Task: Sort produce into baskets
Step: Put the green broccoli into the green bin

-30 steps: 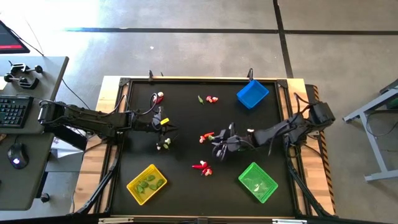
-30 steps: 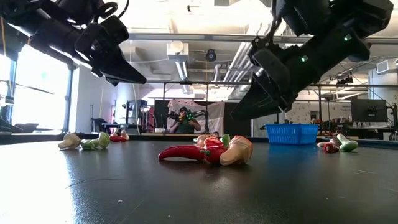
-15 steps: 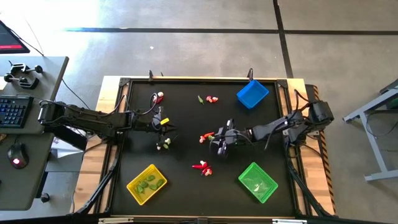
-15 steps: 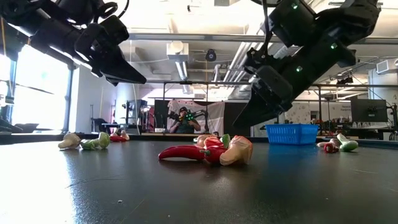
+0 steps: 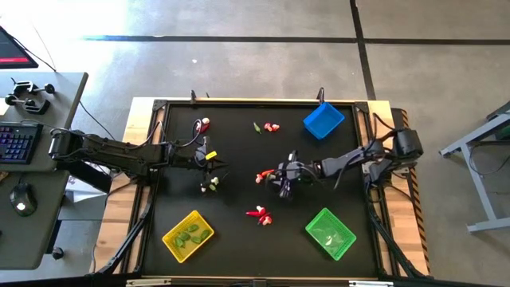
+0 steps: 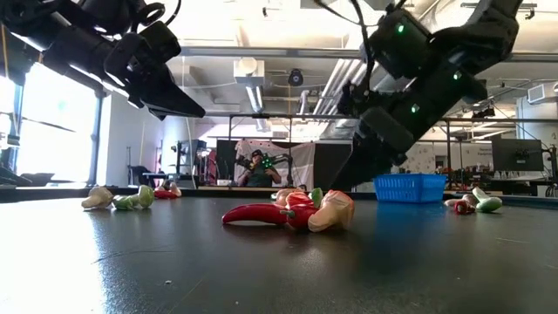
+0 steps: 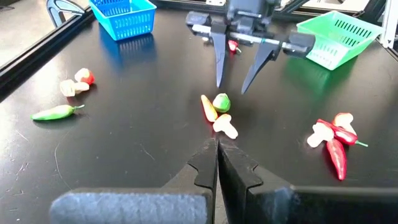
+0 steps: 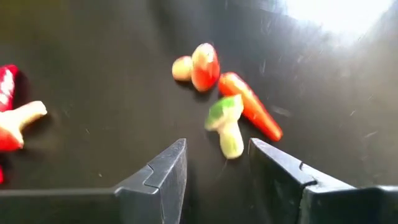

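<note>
The right gripper hovers at the table's middle, jaws spread, empty, just right of a small produce cluster. The left gripper hangs left of centre, jaws pressed together, above another cluster. 3 baskets: yellow basket near left, green basket near right, blue basket far right

No readable text, labels, brands, numbers or signs in any view. The keyboard on the side desk at far left has keys too small to read; the pale sheet hanging in the room behind a person shows no legible lettering.
</note>
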Controlling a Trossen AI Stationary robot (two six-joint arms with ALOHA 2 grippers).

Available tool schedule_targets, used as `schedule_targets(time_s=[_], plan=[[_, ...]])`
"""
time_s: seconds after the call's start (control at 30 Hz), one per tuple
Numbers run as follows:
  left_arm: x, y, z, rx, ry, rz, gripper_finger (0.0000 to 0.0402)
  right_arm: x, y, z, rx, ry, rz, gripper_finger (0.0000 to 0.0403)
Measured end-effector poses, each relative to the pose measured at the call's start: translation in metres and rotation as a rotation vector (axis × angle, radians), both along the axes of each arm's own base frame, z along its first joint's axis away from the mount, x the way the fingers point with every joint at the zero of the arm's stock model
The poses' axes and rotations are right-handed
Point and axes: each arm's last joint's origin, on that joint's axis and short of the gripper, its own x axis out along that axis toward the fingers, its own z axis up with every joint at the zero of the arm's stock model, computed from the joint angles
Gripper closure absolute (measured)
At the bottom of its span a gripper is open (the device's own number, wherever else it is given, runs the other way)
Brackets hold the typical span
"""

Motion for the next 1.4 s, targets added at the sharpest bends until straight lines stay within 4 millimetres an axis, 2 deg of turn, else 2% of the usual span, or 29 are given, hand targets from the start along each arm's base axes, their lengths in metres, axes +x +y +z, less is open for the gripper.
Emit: schedule_targets(time_s=[0.23,0.4,0.57,0.7,0.77,0.83,0.97,1.13,1.27,1.4], plan=[[0.000,0.000,0.000,0.000,0.001,0.000,0.0401,0.005,0.000,-0.008,-0.008,-0.021,-0.011,0.0243],[0.000,0.000,0.000,0.000,0.000,0.000,0.0401,0.006,-0.001,-0.015,-0.020,-0.005,-0.005,0.0260],[0.000,0.000,0.000,0.000,0.000,0.000,0.0401,0.009,-0.004,-0.020,-0.031,-0.009,-0.010,0.0301],[0.000,0.000,0.000,0.000,0.000,0.000,0.0401,0.010,-0.004,-0.019,-0.057,-0.023,0.013,0.0363],[0.000,0.000,0.000,0.000,0.000,0.000,0.0401,0.010,-0.003,-0.015,-0.064,-0.034,0.029,0.0390],[0.000,0.000,0.000,0.000,-0.004,-0.001,0.0401,0.012,0.002,-0.006,-0.061,-0.050,0.044,0.0391],[0.001,0.000,0.003,0.003,-0.034,0.001,0.0401,0.012,0.022,0.020,-0.003,-0.049,0.075,0.0387],[0.002,0.000,0.004,0.004,-0.043,0.000,0.0401,0.002,0.067,0.061,0.103,-0.007,0.115,0.0398],[0.002,0.000,0.004,0.005,-0.041,-0.002,0.0401,-0.015,0.112,0.080,0.145,0.060,0.100,0.0395],[0.002,0.000,0.005,0.021,-0.052,-0.010,0.0401,-0.044,0.149,0.091,0.172,0.152,-0.012,0.0400]])
